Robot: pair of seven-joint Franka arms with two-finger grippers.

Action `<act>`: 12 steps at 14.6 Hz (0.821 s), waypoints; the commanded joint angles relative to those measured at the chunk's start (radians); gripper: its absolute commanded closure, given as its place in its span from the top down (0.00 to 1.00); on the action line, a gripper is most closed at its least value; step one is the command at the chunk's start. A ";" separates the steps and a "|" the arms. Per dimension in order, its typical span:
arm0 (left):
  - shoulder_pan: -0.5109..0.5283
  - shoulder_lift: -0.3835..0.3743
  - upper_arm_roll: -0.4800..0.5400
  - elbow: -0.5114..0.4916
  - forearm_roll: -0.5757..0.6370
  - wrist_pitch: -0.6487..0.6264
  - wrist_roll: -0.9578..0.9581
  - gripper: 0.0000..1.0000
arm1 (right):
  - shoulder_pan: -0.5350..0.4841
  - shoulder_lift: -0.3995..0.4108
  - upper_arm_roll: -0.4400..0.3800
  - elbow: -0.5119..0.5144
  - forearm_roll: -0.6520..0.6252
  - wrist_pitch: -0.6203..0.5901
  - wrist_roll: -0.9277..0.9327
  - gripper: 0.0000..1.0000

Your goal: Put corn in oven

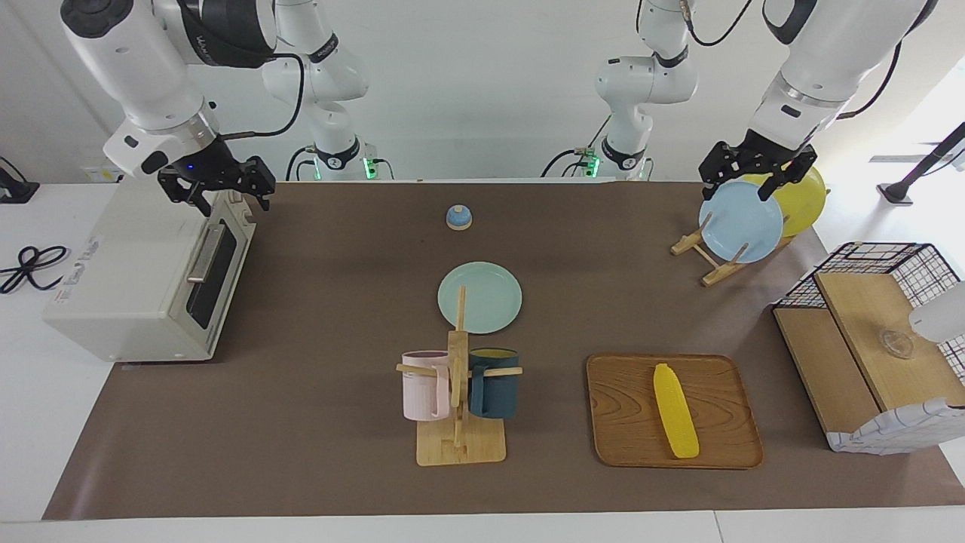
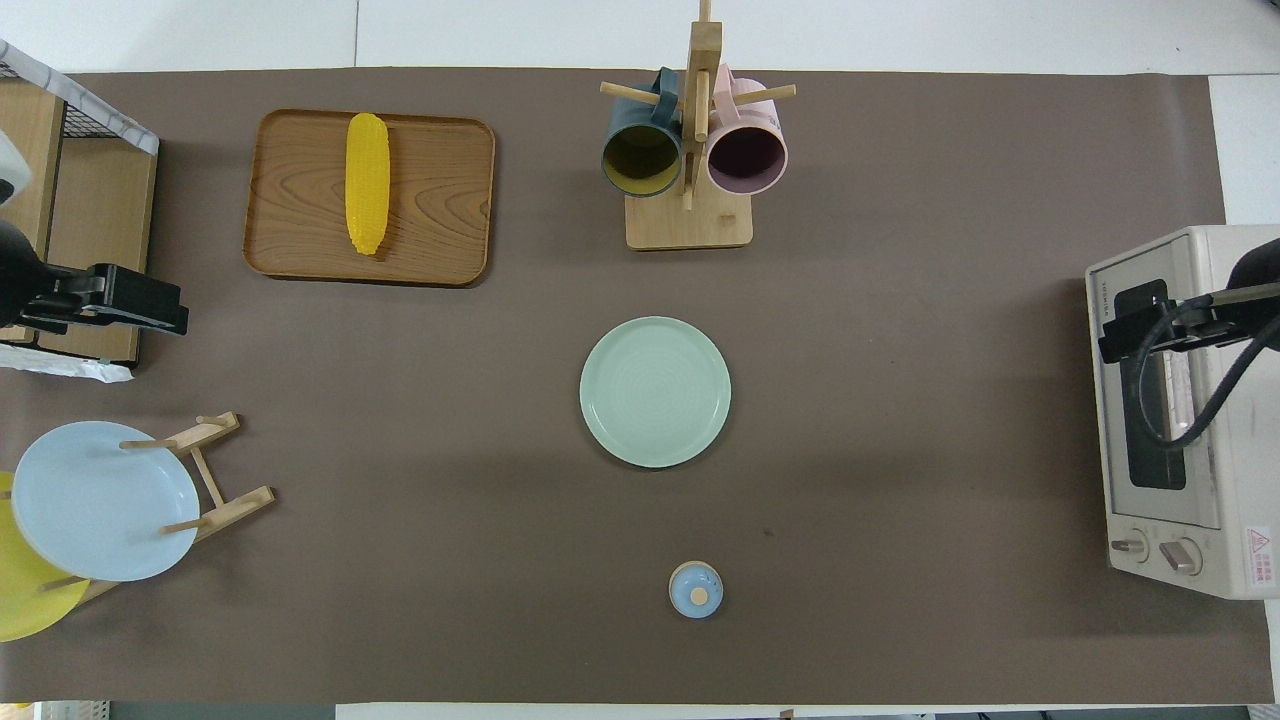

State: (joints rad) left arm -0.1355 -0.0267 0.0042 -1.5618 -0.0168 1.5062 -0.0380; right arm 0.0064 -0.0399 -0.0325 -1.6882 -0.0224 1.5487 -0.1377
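1. The corn (image 1: 675, 410) lay on a wooden tray (image 1: 626, 434) at the left arm's end of the tabletop (image 1: 339, 302), on the part farthest from the robots — nothing touched it.
2. The oven (image 1: 128, 279) stood at the right arm's end, its door (image 1: 215, 268) shut.
3. The right gripper (image 1: 219, 192) hung over the oven's top edge, just above the door; its fingers were spread.
4. The left gripper (image 1: 754, 177) hung near a rack (image 1: 712, 264) holding a blue plate (image 1: 740, 222) and a yellow plate (image 1: 803, 200), well apart from the corn; its fingers stood apart, holding nothing.
5. A green plate (image 1: 479, 297) lay mid-tabletop, with a mug stand (image 1: 458, 422) farther from the robots carrying a pink mug (image 1: 424, 385) and a dark blue mug (image 1: 494, 383).
6. A small blue lid (image 1: 458, 217) sat nearer to the robots than the green plate.
7. A wire basket (image 1: 874, 264) with wooden shelves stood at the left arm's end, beside the tray.
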 commanded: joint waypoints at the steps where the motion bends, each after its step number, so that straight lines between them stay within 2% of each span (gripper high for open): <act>1: 0.010 0.005 -0.010 0.012 0.009 -0.006 -0.007 1.00 | -0.008 0.009 0.005 0.015 0.009 0.002 0.013 1.00; 7: 0.014 0.005 -0.009 0.014 0.009 -0.003 -0.007 1.00 | -0.025 -0.017 0.000 -0.030 0.001 0.030 -0.012 1.00; 8: 0.014 0.005 -0.010 0.012 0.009 -0.003 -0.007 1.00 | -0.035 -0.020 0.000 -0.047 0.002 0.075 -0.067 0.76; 9: 0.016 0.007 -0.010 0.014 0.009 0.000 -0.005 1.00 | -0.040 -0.026 0.000 -0.060 0.003 0.099 -0.110 0.24; 10: 0.016 0.007 -0.010 0.014 0.009 0.005 -0.005 1.00 | -0.048 -0.034 0.000 -0.088 0.003 0.111 -0.121 0.00; 12: 0.016 0.007 -0.010 0.012 0.009 0.005 -0.005 1.00 | -0.101 -0.073 0.000 -0.183 0.003 0.186 -0.131 0.00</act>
State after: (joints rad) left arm -0.1354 -0.0267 0.0046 -1.5617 -0.0168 1.5079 -0.0380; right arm -0.0444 -0.0487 -0.0362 -1.7500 -0.0228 1.6561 -0.2286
